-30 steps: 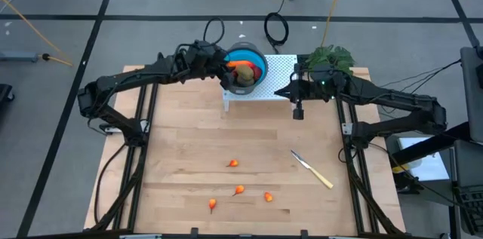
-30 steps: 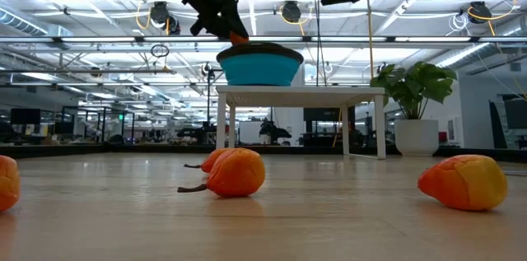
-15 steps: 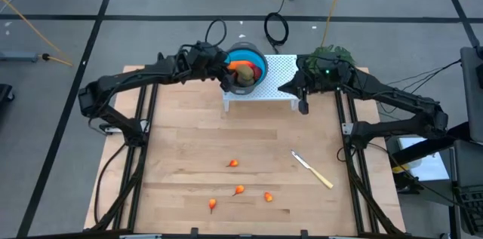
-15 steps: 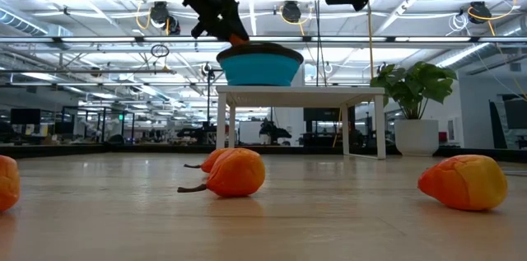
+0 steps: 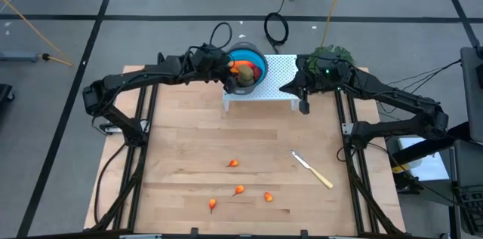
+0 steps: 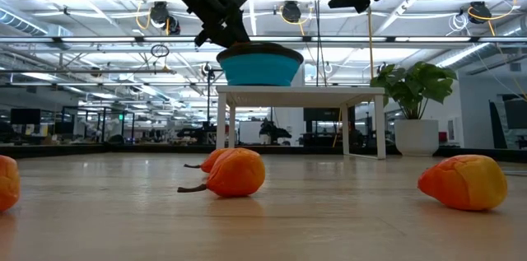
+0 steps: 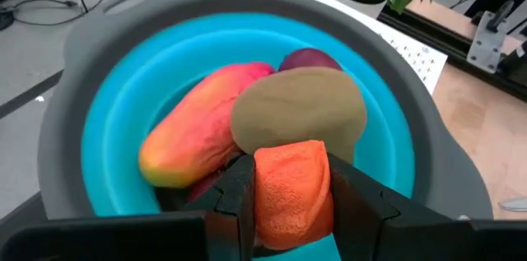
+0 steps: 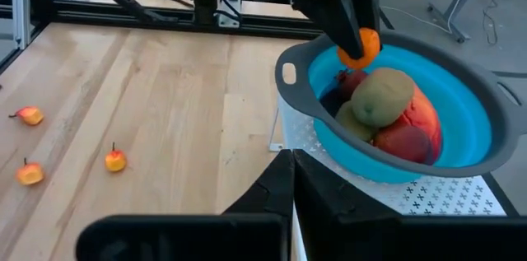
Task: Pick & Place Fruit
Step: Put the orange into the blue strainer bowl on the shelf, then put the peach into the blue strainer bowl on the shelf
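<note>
A: Between the fingers of the left gripper (image 7: 284,203) sits one small orange fruit (image 7: 290,193), held above the bowl (image 7: 99,88).

B: Are the fingers pressing it on both sides?

A: Yes, they are partly closed on it, one finger at each side. Below the fingertips lie a long red-yellow fruit (image 7: 202,125), a brown oval (image 7: 300,113) and a dark red ball (image 7: 309,59), all already inside the bowl.

B: What has changed since a second ago?

A: The left gripper has lowered a little and stays over the near edge of the bowl. The right gripper (image 5: 304,105), closed on nothing, has barely moved and stays by the right end of the white stand (image 5: 279,69).

B: So what does it mean?

A: I judge the release comes next. Four orange fruits (image 5: 240,189) remain on the table (image 5: 173,148), far from both grippers.
</note>
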### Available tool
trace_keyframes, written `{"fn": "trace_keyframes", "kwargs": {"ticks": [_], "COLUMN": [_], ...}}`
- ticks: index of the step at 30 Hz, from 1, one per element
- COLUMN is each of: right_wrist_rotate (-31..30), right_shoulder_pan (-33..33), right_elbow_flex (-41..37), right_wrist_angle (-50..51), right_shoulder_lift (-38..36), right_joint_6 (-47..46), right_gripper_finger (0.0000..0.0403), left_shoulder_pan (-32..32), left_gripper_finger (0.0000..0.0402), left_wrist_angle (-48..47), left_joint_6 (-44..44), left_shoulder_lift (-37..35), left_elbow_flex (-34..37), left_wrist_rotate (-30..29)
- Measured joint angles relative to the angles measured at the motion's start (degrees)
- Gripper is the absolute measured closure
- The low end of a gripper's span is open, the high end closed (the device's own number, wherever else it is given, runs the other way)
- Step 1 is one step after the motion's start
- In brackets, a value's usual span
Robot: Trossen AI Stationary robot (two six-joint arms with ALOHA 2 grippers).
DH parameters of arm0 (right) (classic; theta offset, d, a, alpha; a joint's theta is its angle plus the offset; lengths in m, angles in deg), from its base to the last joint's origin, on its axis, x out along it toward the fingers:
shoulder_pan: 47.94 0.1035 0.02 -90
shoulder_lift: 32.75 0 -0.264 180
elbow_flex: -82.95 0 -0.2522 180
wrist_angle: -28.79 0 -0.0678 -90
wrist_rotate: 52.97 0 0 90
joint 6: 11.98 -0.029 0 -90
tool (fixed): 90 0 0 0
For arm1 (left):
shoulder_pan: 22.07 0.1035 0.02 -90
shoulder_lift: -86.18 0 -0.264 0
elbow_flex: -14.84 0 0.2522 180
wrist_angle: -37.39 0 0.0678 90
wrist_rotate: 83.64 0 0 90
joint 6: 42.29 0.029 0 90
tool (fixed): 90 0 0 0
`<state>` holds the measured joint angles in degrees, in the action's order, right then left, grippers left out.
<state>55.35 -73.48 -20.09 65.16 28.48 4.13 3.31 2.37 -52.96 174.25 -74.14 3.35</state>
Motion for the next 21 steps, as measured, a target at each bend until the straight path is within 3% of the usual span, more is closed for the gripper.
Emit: {"fn": "trace_keyframes", "kwargs": {"ticks": [8,21], "right_wrist_rotate": [0.00,-0.04], "right_shoulder_pan": [0.00,0.02], "right_elbow_flex": [0.00,-0.05], "right_wrist_angle": [0.03,3.35], "right_shoulder_lift": [0.00,-4.01], "right_joint_6": [1.04,-0.26], "right_gripper_finger": [0.0403,0.0403], "left_shoulder_pan": [0.00,0.09], "left_gripper_finger": [0.0284,0.0176], "left_wrist_angle": [-0.07,0.54], "left_joint_6": [-0.56,-1.61], "left_shoulder_lift": [0.37,-1.96], "left_elbow_flex": [0.02,0.02], "left_wrist_rotate": [0.04,-1.99]}}
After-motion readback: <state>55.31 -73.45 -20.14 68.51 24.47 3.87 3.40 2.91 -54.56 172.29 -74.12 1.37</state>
